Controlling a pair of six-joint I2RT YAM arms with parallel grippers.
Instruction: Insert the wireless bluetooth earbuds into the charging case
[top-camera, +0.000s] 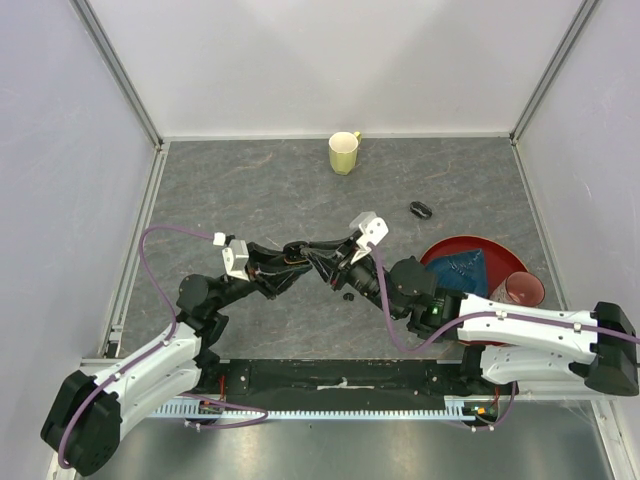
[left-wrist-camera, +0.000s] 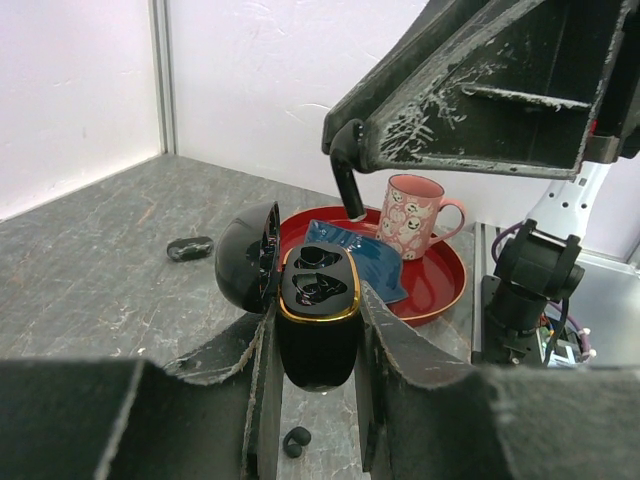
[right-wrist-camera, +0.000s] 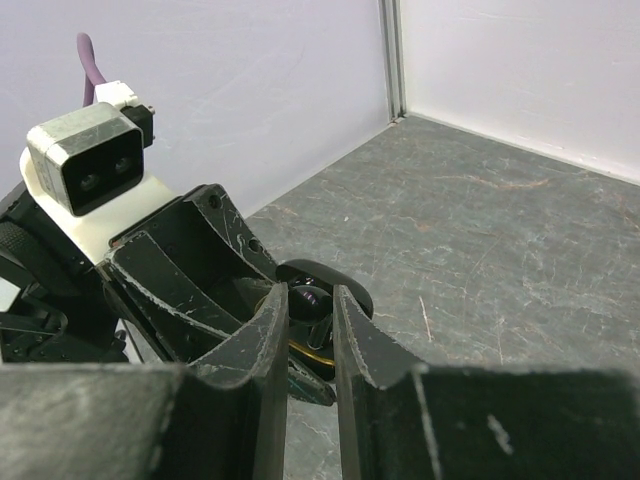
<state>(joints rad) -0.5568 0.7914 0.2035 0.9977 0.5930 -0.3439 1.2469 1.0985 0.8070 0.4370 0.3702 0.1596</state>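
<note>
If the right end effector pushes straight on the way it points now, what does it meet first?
Probably the open charging case, clamped in the left end effector. The right end effector, pinching an earbud, aims at it from close by; the gap is unclear.

A lab test cell: white panel walls, aluminium frame, grey tabletop.

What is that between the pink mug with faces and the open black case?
A crinkly blue packet on the round red tray, shown in the left wrist view.
</note>
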